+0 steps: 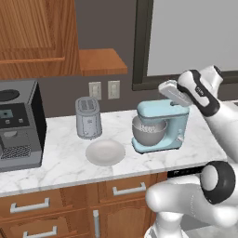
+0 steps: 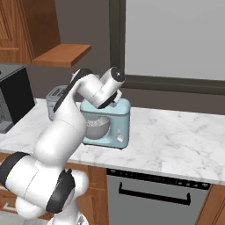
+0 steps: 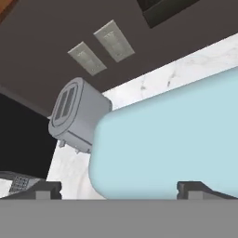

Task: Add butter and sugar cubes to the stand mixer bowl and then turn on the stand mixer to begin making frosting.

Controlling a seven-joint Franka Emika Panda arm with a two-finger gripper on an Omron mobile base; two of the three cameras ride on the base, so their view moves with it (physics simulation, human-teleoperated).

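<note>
On the tabletop the stand mixer stands toward the right, its head over the stand mixer bowl, which sits on the mixer's base; the plate lies at about eight o'clock from the bowl, near the front edge; the toaster stands at about eleven o'clock from the plate, near the wall; the coffee machine stands at the far left; two wall outlets sit behind, at about one o'clock from the toaster; the fingers hang just above the mixer's head.

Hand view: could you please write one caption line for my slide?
Open end effector poised over the light-blue stand mixer, grey toaster behind on the marble counter.
</note>
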